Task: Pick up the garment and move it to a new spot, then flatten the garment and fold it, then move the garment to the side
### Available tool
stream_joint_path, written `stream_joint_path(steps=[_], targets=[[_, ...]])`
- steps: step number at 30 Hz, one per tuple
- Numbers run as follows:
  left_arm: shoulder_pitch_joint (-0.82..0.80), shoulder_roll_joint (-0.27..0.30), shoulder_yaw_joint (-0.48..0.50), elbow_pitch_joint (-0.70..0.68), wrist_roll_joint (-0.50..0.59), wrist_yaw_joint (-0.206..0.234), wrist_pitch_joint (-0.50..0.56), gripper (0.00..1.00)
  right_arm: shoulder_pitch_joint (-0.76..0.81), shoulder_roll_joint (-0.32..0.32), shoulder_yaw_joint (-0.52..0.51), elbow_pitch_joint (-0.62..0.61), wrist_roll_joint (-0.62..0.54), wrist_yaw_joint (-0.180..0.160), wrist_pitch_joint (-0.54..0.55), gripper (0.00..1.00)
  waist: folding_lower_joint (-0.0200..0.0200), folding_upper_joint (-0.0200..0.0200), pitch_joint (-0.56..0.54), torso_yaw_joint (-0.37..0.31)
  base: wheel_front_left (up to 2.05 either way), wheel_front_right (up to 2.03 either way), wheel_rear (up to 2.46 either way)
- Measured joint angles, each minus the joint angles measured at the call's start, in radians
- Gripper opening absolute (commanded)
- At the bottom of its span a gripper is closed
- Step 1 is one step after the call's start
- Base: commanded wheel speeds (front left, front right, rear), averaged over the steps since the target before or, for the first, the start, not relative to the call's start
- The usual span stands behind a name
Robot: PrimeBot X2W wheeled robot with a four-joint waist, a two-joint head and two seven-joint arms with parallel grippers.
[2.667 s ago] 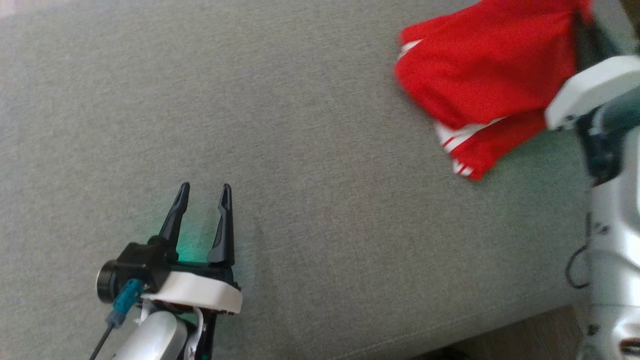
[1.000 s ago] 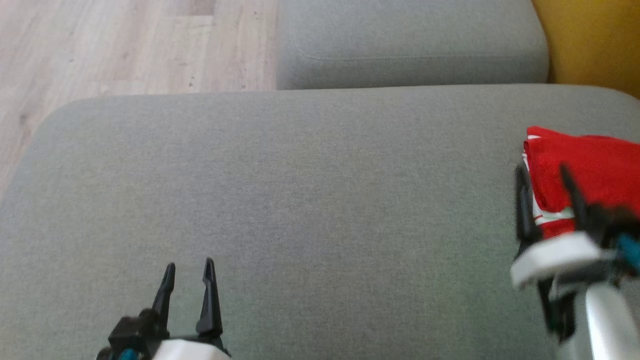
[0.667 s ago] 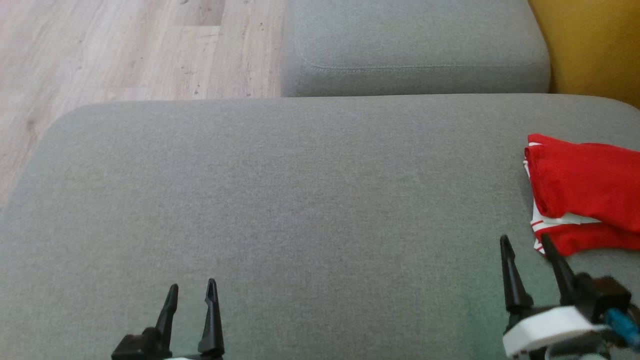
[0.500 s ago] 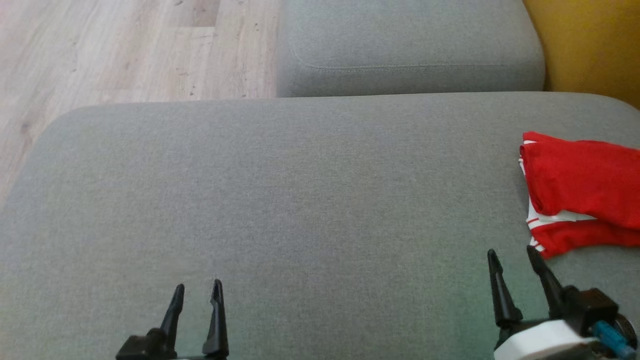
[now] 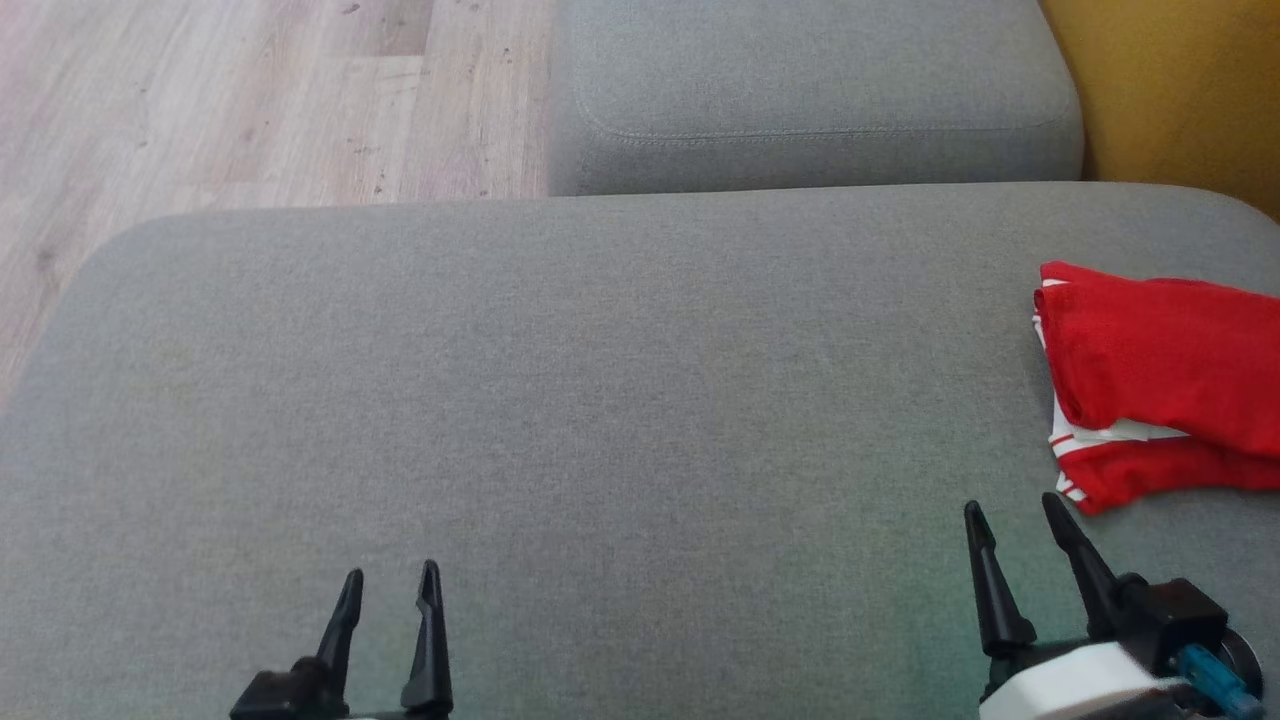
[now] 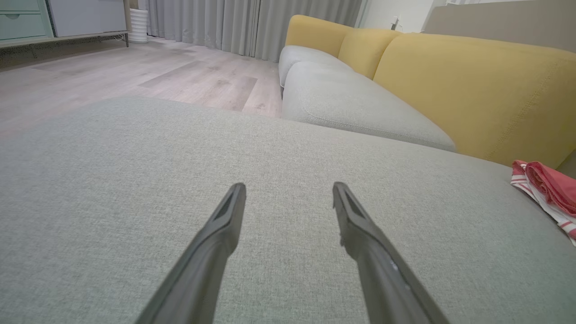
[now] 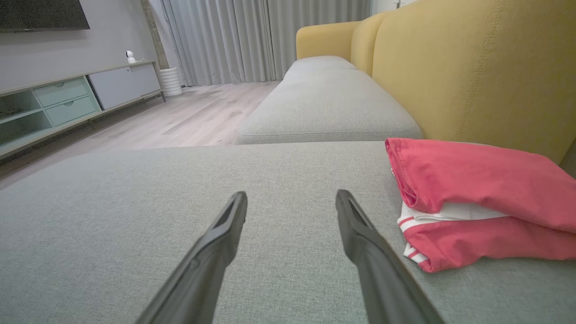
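Head view: the red garment (image 5: 1160, 380) lies folded at the far right of the large grey seat cushion (image 5: 600, 380), running off the right edge of the view. It is just beyond and to the right of the right gripper (image 5: 1010, 502), close to its fingertips but not touching them. The left gripper (image 5: 391, 568) sits at the near left, well apart from the garment. Both grippers have their two dark fingers spread and nothing between them. There is one garment, with white stripes along its near edge. A second grey cushion (image 5: 800, 90) lies beyond the first, a yellow backrest (image 5: 1180, 90) is at the far right, and pale wood floor (image 5: 250, 100) is at the far left.

Left wrist view: the left gripper (image 6: 289, 185) is spread wide over bare grey fabric and holds nothing. The garment (image 6: 546, 189) is far off at the right edge, below the yellow backrest (image 6: 472, 85).

Right wrist view: the right gripper (image 7: 291, 193) is also wide apart and empty. The garment (image 7: 472, 180) lies just to the right of its right finger, folded into two red layers with a white layer between them and red-and-white stripes at the near left corner. A low cabinet (image 7: 67, 103) and grey curtains (image 7: 234, 40) stand at the far left.
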Motion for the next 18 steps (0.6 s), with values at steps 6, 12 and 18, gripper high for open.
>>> stream_joint_path(steps=[6, 12, 18], targets=[[0.0, -0.006, 0.015, 0.001, -0.001, -0.008, 0.0, 1.0, -0.001, 0.0, -0.001, 0.004, 0.0, 0.0, -0.009, 1.0, 0.0, 0.0, 0.0, 0.002, 0.0, 0.0, 0.0], [0.021, -0.017, 0.009, 0.064, -0.002, -0.008, 0.002, 0.0, 0.009, 0.0, 0.003, 0.08, 0.0, 0.0, -0.007, 0.0, 0.0, 0.0, 0.0, 0.0, 0.0, 0.0, 0.0], [0.041, -0.025, 0.018, 0.086, -0.042, -0.02, 0.013, 0.0, 0.023, 0.0, 0.003, 0.103, 0.059, 0.0, -0.005, 0.0, 0.0, 0.0, 0.002, -0.002, 0.0, 0.0, 0.0]])
